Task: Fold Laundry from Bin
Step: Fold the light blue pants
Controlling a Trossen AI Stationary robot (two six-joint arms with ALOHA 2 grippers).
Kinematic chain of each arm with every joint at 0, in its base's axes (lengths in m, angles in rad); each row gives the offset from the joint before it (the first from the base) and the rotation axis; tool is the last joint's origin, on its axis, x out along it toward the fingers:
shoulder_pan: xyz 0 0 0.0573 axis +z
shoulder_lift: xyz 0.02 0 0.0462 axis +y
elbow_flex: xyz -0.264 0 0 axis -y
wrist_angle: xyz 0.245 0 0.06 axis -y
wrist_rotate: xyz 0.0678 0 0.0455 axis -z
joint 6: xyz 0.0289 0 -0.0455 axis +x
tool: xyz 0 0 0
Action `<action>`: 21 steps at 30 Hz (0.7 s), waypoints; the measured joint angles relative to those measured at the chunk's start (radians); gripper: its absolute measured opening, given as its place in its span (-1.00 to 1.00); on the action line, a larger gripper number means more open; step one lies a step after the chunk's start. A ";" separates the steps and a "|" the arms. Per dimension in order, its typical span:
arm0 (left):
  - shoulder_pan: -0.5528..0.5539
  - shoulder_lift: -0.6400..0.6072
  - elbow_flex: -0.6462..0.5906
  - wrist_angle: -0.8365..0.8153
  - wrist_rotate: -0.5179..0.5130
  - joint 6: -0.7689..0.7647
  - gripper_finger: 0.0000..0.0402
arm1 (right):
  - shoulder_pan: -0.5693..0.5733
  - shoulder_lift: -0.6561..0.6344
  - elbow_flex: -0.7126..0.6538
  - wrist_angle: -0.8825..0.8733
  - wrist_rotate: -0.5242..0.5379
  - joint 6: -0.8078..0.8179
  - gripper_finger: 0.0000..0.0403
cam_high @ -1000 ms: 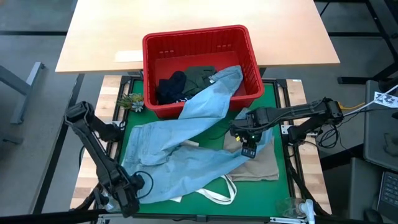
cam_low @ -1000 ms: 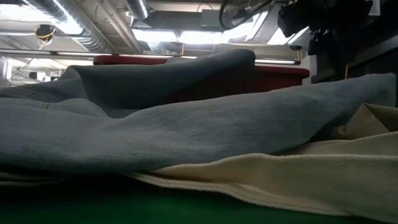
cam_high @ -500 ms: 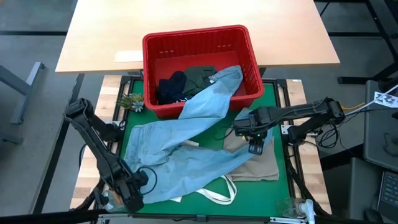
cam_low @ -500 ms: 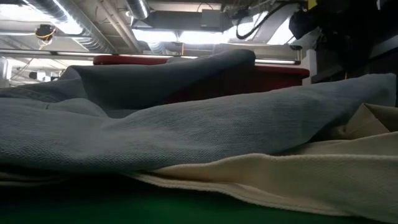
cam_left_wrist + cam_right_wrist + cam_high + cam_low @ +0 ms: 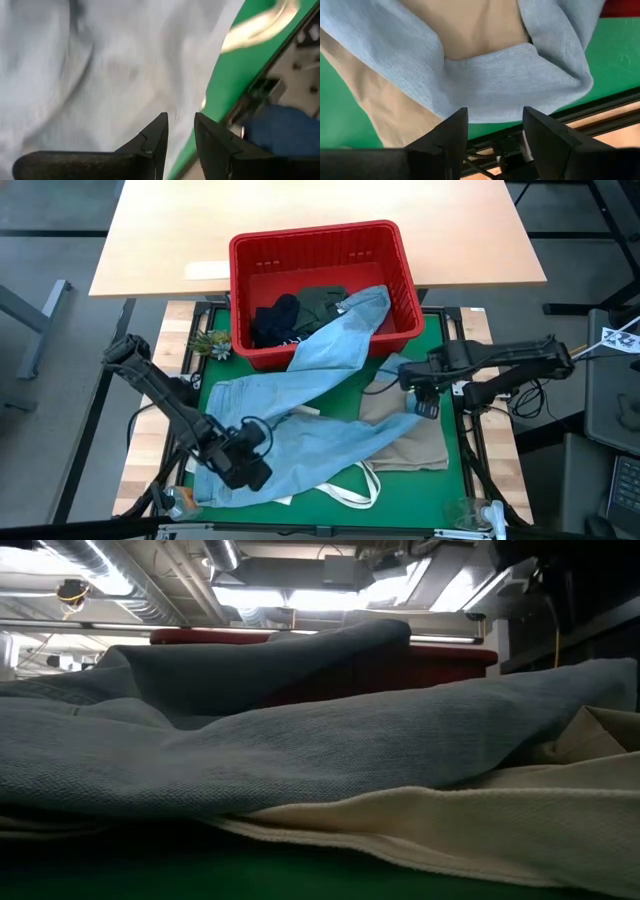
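High view: jeans [image 5: 300, 420] lie diagonally, one leg into bin [image 5: 322, 250]

I am swinging my left hand [image 5: 262, 442] inward from the near left corner of the counter [image 5: 440, 345], so it is now hanging over the waist end of the light blue jeans [image 5: 300, 410] rather than beside them, its fingers [image 5: 156, 137] a little apart and empty. I am drawing my right hand [image 5: 425, 406] outward toward the right edge, off the middle of the beige cloth [image 5: 405, 442], and in the low view it is slipping up out of sight.
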 joint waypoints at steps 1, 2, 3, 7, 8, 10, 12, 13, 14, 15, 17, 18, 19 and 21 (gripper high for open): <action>0.012 0.000 0.000 0.011 -0.027 0.035 -0.55 | 0.002 -0.011 0.000 0.002 0.000 0.026 -0.05; 0.023 0.000 0.000 0.023 -0.055 0.072 -0.55 | 0.011 -0.021 0.000 0.002 0.006 0.052 -0.05; 0.035 0.000 0.000 0.039 -0.082 0.113 -0.55 | 0.025 -0.034 0.000 0.001 0.022 0.080 -0.05; 0.087 0.007 0.000 0.134 -0.178 0.282 -0.55 | 0.113 -0.088 -0.037 0.021 0.067 0.156 -0.05; 0.101 0.011 0.000 0.169 -0.197 0.326 -0.55 | 0.141 -0.101 -0.052 0.024 0.068 0.174 -0.05; 0.130 0.029 0.000 0.241 -0.236 0.427 -0.55 | 0.187 -0.126 -0.083 0.023 0.075 0.199 -0.05; 0.169 0.054 0.000 0.339 -0.262 0.546 -0.55 | 0.224 -0.151 -0.110 0.022 0.101 0.220 -0.05; 0.190 0.069 0.000 0.393 -0.264 0.606 -0.55 | 0.239 -0.160 -0.122 0.022 0.117 0.236 -0.05; 0.210 0.084 0.000 0.445 -0.262 0.667 -0.55 | 0.252 -0.168 -0.132 0.022 0.129 0.254 -0.05; 0.230 0.100 0.000 0.501 -0.257 0.723 -0.55 | 0.261 -0.176 -0.140 0.022 0.140 0.272 -0.05; 0.268 0.131 0.000 0.613 -0.236 0.822 -0.55 | 0.272 -0.184 -0.150 0.024 0.151 0.295 -0.05; 0.285 0.146 0.000 0.663 -0.225 0.866 -0.55 | 0.277 -0.186 -0.150 0.030 0.158 0.301 -0.05; 0.304 0.162 0.000 0.716 -0.216 0.904 -0.55 | 0.276 -0.186 -0.150 0.041 0.164 0.302 -0.05; 0.337 0.196 0.000 0.814 -0.212 0.964 -0.55 | 0.274 -0.185 -0.150 0.070 0.169 0.297 -0.05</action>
